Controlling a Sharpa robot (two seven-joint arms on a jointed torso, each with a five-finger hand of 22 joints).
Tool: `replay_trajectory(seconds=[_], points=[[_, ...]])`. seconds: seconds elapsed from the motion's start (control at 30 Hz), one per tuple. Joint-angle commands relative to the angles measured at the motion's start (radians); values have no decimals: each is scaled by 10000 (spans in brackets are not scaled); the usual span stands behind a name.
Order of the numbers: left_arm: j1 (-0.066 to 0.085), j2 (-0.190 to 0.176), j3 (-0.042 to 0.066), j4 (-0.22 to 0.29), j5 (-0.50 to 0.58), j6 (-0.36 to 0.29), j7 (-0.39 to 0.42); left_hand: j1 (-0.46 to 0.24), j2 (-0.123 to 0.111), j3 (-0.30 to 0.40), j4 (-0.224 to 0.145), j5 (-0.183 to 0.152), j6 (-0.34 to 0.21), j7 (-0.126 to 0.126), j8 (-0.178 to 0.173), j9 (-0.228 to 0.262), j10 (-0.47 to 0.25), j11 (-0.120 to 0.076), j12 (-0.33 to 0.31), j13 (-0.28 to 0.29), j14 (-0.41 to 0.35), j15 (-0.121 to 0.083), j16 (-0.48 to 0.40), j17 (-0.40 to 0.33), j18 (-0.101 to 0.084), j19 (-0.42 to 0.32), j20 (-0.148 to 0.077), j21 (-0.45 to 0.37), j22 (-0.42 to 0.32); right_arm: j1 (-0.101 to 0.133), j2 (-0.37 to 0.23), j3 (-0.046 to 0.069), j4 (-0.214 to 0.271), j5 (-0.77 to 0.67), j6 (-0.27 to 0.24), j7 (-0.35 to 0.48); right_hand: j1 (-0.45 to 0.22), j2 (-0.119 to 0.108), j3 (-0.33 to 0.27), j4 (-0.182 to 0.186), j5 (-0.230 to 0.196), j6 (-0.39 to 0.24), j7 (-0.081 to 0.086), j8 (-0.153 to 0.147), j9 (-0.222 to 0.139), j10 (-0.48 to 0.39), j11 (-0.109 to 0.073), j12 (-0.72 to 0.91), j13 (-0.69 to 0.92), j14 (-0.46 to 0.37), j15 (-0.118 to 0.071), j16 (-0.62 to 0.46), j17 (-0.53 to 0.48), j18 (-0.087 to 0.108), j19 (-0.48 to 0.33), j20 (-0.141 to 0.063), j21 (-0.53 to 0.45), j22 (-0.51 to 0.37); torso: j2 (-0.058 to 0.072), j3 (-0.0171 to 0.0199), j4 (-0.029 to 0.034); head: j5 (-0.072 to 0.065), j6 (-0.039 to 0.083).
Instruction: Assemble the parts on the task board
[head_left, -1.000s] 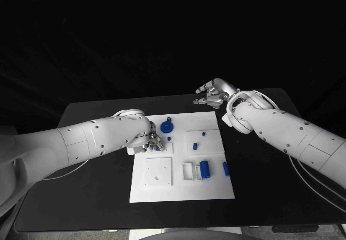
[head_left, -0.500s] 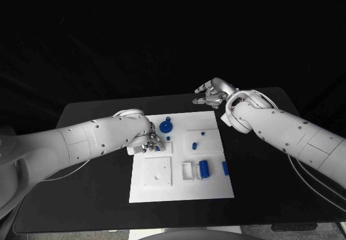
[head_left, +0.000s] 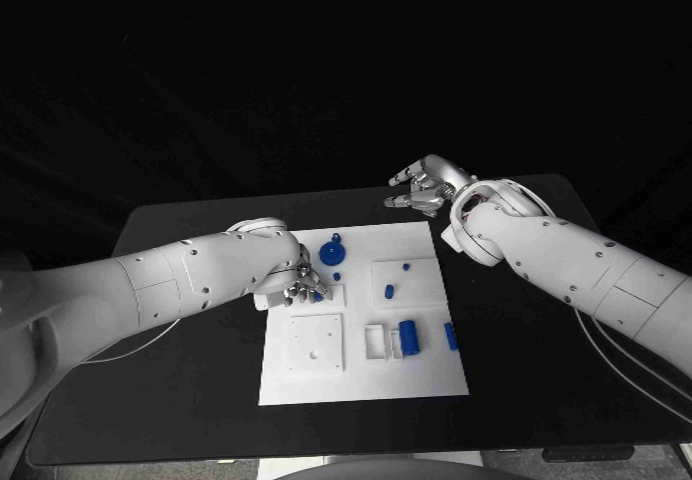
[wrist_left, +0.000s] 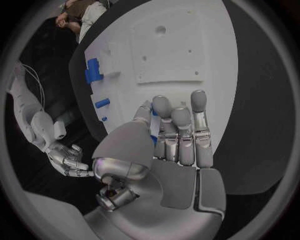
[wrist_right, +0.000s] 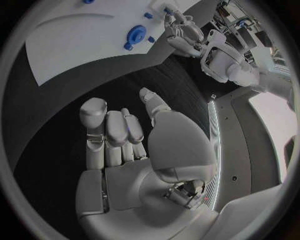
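- Parts look like small, hard, light plastic, likely slick; the task board (head_left: 433, 380) is a rigid white plate. Judged best taken by fingertip pinch across the short sides.
- Nearest the robot, a blue cylinder lies beside a white holder, with a slim blue piece (head_left: 451, 338) at its 3 o'clock.
- Left hand (head_left: 300, 285) sits at the board's 9 o'clock edge, fingers curled together around a small blue part (wrist_left: 154, 139); firm grip or mere touch, I cannot tell.
- Blue wheel (head_left: 335, 253) lies just at that hand's 1 o'clock.
- Right hand (head_left: 427, 188) hovers past the board's 12 o'clock edge, fingers loosely apart, empty, well apart from every part.
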Motion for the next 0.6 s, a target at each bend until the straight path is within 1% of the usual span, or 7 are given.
replay_trajectory(seconds=[0.03,0.23,0.33,0.43,0.5,0.53,0.6], points=[[-11,27,5,9,134,-65,96,-142,-261,-138,215,-341,595,-615,-31,-9,-49,-29,31,-5,-23,-39,13,-20,-196,3,-84,-58,177,-6,5,4,1,-71,101,55,-107,-19,-24,-14,22,15,-2,-22,14,-65,1,-66,90,-44,-7,-21,-4,181,226,44,-51,883,-1,-3,3,2,12],[-11,-15,5,-17,40,-83,86,-331,-655,-327,599,-831,582,-594,12,43,-96,-15,56,4,-58,-37,17,-30,-219,-4,-93,-100,177,-6,-6,4,-1,-70,89,58,-115,-37,-41,-2,20,-34,1,-27,11,-77,4,-80,80,-52,-5,-39,-14,182,222,46,-65,881,1,-9,-2,3,19],[-11,-59,6,-27,-14,-117,83,-454,-920,-348,750,-1214,593,-580,38,64,-111,-7,65,5,-73,-30,21,-35,-219,-6,-88,-113,178,-7,-19,4,6,-64,86,54,-115,-37,-41,-2,20,-34,1,-27,11,-77,4,-80,80,-52,-5,-39,-14,182,222,46,-65,881,5,-12,-5,-6,27],[-10,-102,7,-31,-49,-160,86,-551,-1211,-123,1019,-1526,600,-571,56,78,-122,-4,77,2,-81,-29,31,-42,-219,2,-87,-121,181,-8,-32,4,9,-61,81,53,-115,-37,-41,-2,20,-34,1,-27,11,-77,4,-80,80,-52,-5,-39,-14,182,222,46,-65,881,10,-15,-4,-8,32],[-10,-133,7,-22,-72,-186,94,-613,-1440,102,1239,-1786,609,-571,63,80,-127,-4,82,-2,-79,-28,36,-49,-219,4,-86,-127,181,-9,-40,4,12,-59,79,54,-115,-37,-41,-2,20,-34,1,-27,11,-77,4,-80,80,-52,-5,-39,-14,182,222,46,-65,881,12,-19,-3,-5,32],[-10,-160,8,-8,-86,-208,98,-631,-1629,326,1430,-1910,615,-570,64,77,-127,-4,86,-6,-84,-27,33,-57,-220,6,-87,-132,181,-9,-45,4,15,-58,77,55,-115,-37,-41,-2,20,-34,1,-27,11,-77,4,-80,80,-52,-5,-39,-14,182,222,46,-65,881,13,-22,-3,-5,30],[-9,-239,12,37,-143,-277,109,-618,-1912,649,1746,-2013,623,-564,70,76,-133,-1,91,-16,-96,-24,40,-67,-221,5,-85,-144,181,-11,-59,4,21,-54,73,57,-115,-37,-41,-2,20,-34,1,-27,11,-77,4,-80,80,-52,-5,-39,-14,182,222,46,-65,881,11,-21,-1,-11,21]])
